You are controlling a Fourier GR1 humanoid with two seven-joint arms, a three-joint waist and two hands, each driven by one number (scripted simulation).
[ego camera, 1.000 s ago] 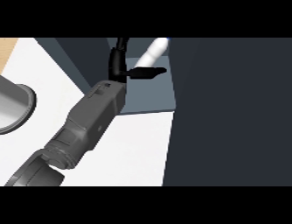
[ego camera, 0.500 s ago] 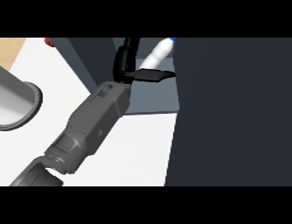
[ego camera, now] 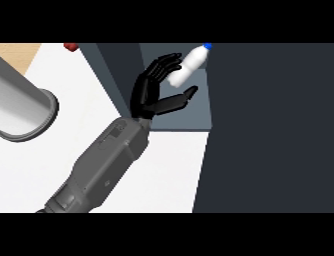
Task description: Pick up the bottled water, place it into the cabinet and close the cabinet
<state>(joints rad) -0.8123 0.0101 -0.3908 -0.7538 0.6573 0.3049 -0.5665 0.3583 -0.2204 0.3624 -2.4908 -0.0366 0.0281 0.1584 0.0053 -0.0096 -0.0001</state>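
only one arm in frame: grey left forearm (ego camera: 102,167) comes in from the lower left edge and angles up and right across the white counter (ego camera: 166,165). right hand is out of view.

left hand (ego camera: 155,92) sits over the cabinet (ego camera: 188,119) opening. fingers are curved and arch up and to the right toward the bottle, thumb is splayed out to the right. the hand is relaxed and spread, and nothing is wrapped in it.

bottled water (ego camera: 187,66) is just past the fingertips, over the grey-blue inside of the cabinet. it is tilted, with the blue cap at the upper right, next to the edge of the dark panel (ego camera: 281,130). its lower end overlaps the fingertips, so i can't tell whether they touch or there is a gap.

left side: a big grey cylinder (ego camera: 11,102) stands on the counter, well apart from the hand. a small red object (ego camera: 72,46) is at the far edge, partly cut off.
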